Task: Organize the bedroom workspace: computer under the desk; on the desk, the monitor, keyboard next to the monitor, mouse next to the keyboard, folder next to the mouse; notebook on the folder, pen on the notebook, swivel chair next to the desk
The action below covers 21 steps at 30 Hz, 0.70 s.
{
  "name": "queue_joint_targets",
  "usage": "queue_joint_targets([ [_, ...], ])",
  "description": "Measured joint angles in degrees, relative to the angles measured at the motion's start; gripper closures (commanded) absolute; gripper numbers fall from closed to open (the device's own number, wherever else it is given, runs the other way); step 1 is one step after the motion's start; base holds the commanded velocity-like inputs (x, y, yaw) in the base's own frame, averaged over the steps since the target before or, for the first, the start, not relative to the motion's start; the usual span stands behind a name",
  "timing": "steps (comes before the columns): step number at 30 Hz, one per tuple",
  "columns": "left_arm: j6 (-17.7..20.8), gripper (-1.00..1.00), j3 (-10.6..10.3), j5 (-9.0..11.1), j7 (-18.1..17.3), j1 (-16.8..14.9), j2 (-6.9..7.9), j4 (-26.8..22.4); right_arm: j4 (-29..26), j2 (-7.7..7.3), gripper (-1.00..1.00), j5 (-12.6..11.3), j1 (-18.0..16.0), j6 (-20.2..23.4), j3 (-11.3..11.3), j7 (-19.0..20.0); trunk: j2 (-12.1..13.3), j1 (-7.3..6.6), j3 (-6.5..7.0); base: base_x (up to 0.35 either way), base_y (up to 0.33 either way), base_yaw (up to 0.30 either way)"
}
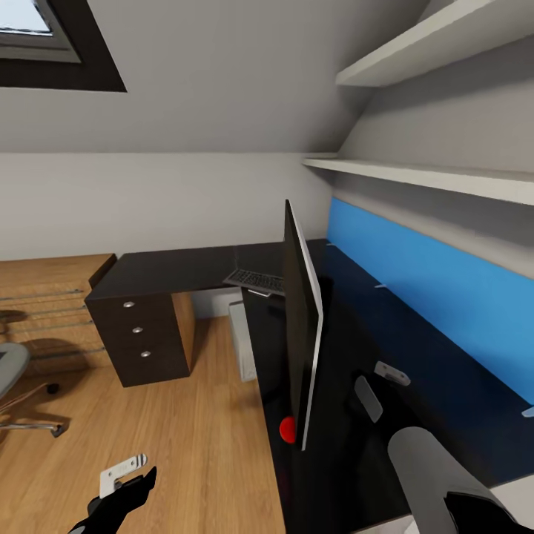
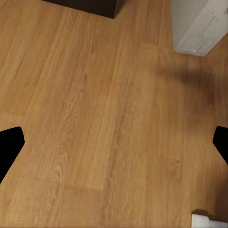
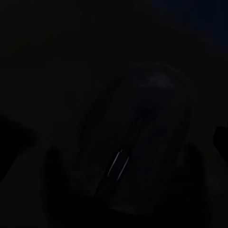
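Closest in, the left end effector [image 1: 127, 480] hangs over the wooden floor [image 1: 200, 415] with its fingers spread and nothing between them. It has no part in this step and is best left where it is.

Just beyond it, the right end effector [image 1: 380, 386] is over the dark tabletop [image 1: 348, 475], to the right of the edge-on monitor [image 1: 300, 334]. Its fingers are apart. Its wrist camera looks down in deep shadow on the mouse [image 3: 137, 142], which lies between the two finger tips. Whether they touch it I cannot tell.

The step in hand looks to be picking up the mouse. To do it well:
- Centre the fingers across the mouse's narrow sides, then close gently, since its rounded shell may well squirt out.
- Lift straight up first. The monitor stands just beside the arm, and a sideways sweep could knock it.
- Carry the mouse round the screen towards the keyboard [image 1: 256, 280], which lies farther along the tabletop near the corner, and set it down flat just beside it.

The computer [image 1: 241, 341] stands under the tabletop, and the swivel chair [image 1: 11, 386] sits well apart.
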Motion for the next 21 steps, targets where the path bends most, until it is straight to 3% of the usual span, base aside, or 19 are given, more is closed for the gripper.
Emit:
queue_joint_targets([
  [21, -0.1, -1.00, 0.0, -0.1, 0.0, 0.0, 0.05, 1.9, -0.1, -0.83, -1.00, 0.2, 0.0, 0.0, -0.1, -0.2, -0.4, 0.23, -0.19, 0.000, 0.000, 0.000],
])
